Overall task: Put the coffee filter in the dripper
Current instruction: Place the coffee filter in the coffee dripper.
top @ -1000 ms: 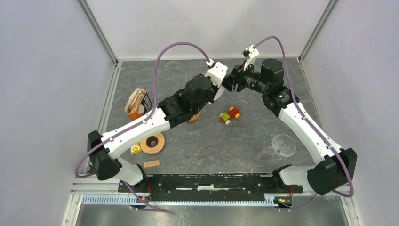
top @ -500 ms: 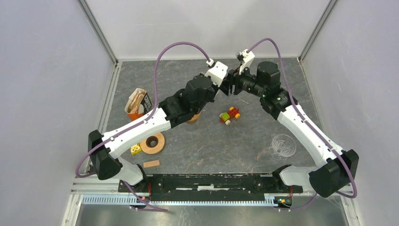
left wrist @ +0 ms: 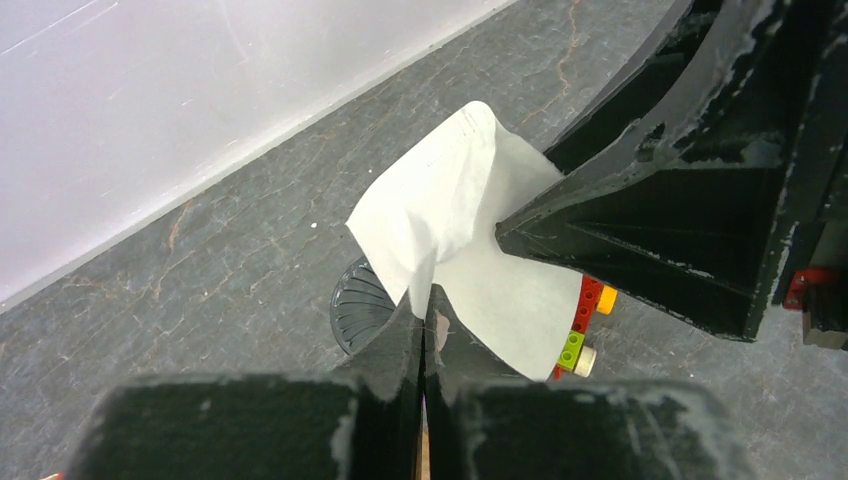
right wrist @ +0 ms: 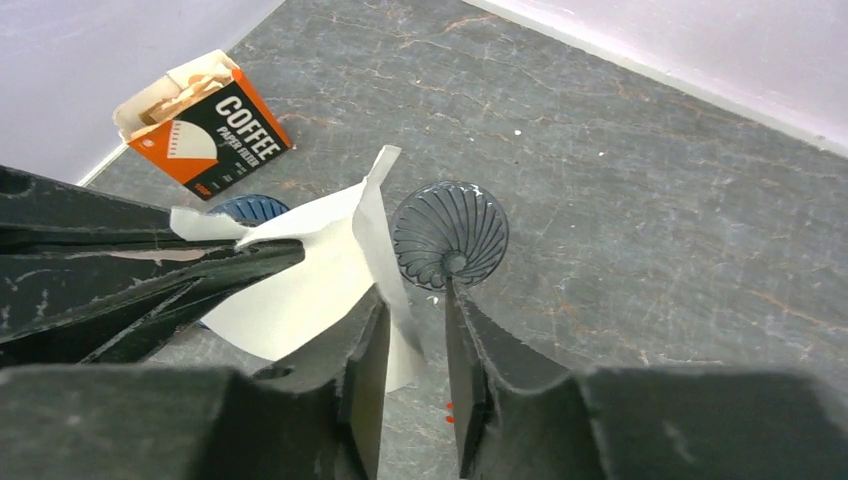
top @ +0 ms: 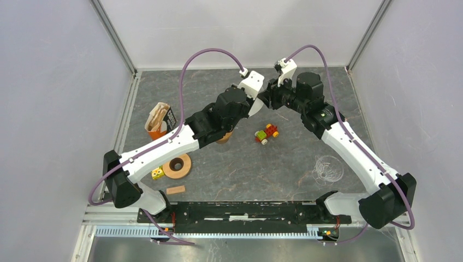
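Observation:
My left gripper (left wrist: 422,300) is shut on the lower corner of a white paper coffee filter (left wrist: 450,210) and holds it in the air above the back middle of the table. A dark ribbed dripper (left wrist: 355,305) stands on the table just below and behind the filter. It also shows in the right wrist view (right wrist: 450,232). My right gripper (right wrist: 412,300) is open, with a loose flap of the filter (right wrist: 300,280) between its fingers. In the top view the two grippers meet tip to tip, left (top: 257,103) and right (top: 266,99).
An orange coffee filter box (top: 161,120) stands at the left, also in the right wrist view (right wrist: 205,125). A small toy of coloured bricks (top: 266,133) lies below the grippers. A clear glass piece (top: 329,169), a wooden ring (top: 176,165) and small blocks (top: 176,190) lie nearer the front.
My right gripper has partly closed around the filter. The left arm has hardly moved.

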